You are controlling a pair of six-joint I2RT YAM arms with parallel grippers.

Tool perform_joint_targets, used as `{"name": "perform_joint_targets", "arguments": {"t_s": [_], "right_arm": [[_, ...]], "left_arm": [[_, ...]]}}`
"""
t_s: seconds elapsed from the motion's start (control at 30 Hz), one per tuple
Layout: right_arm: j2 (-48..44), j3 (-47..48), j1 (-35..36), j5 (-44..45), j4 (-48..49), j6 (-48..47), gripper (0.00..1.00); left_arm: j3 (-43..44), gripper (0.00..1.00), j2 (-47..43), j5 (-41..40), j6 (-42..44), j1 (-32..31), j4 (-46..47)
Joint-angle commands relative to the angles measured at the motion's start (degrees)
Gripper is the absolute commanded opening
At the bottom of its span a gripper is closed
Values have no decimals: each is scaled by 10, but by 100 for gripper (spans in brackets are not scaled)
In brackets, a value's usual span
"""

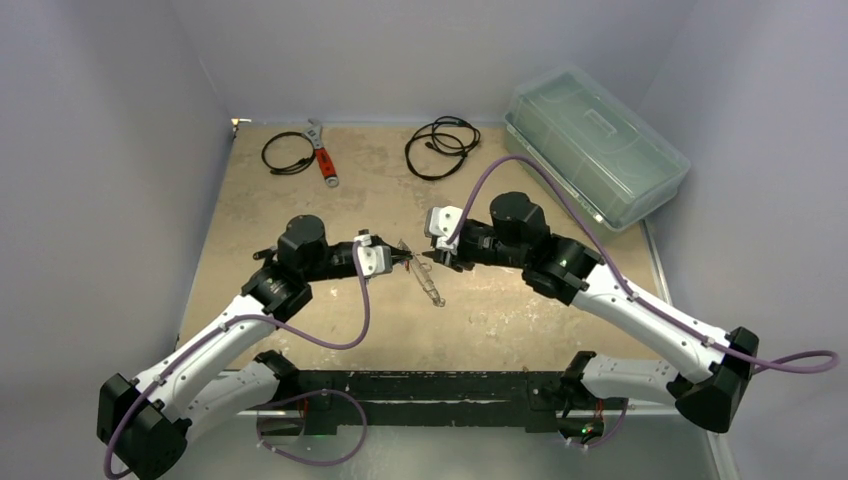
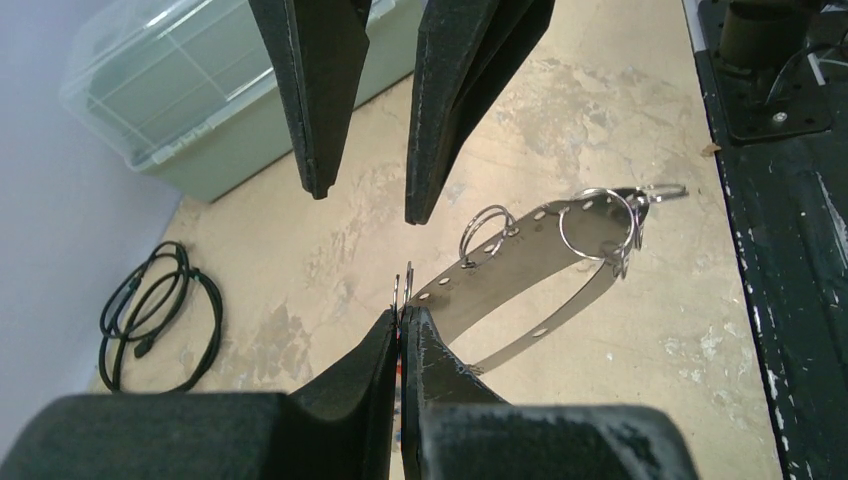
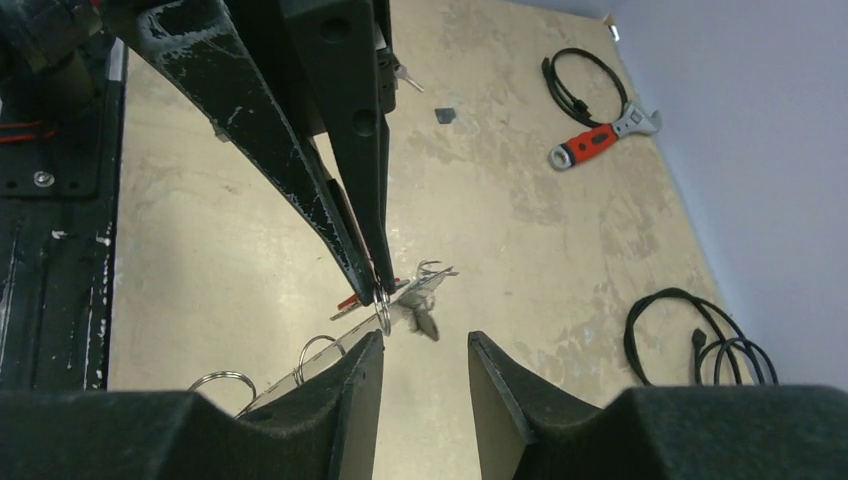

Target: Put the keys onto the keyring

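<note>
Left arm: rises from 7 o'clock, elbow bent, wrist pointing toward 3 o'clock over the centre of the worktop (image 1: 300,320).
Right arm: rises from 5 o'clock, wrist pointing toward 9 o'clock, facing the left one.
Left end effector (image 2: 402,312): fingers together, clamped on a small ring at one end of the keyring.
Right end effector (image 3: 425,350): fingers apart, holding nothing, just beside the left fingertips.
Keyring (image 2: 540,262): folded perforated metal strip carrying several split rings. It trails from the left fingertips toward 5 o'clock at centre. Cannot tell if its other end touches the worktop.
Red sliver (image 3: 348,300): at the left fingertips, too small to identify.
Left cable (image 1: 288,152): black coil, 11 o'clock.
Wrench (image 1: 322,152): red handle, just beside it.
Mid cable (image 1: 440,147): black coil, 12 o'clock.
Box (image 1: 595,145): clear, lidded, 1 o'clock.
</note>
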Motion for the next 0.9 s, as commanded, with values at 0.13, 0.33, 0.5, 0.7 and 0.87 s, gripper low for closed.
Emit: {"name": "perform_joint_targets", "arguments": {"t_s": [0.13,0.33,0.5,0.7,0.87], "right_arm": [[27,46,4,-33,-22,-17,38],[50,57,7,-54,-27,-20,37],[62,57,8,-56,-26,-22,36],[74,60,9,-55,-22,-22,29],[81,62,9,-50,-17,-23,24]], "left_arm": [[30,0,8,-6,14,-2,-5],[29,0,11,-20,7,-2,-3],[30,0,11,-20,5,-2,-4],[29,0,10,-13,4,-2,-4],[28,0,7,-12,4,-2,-5]]}}
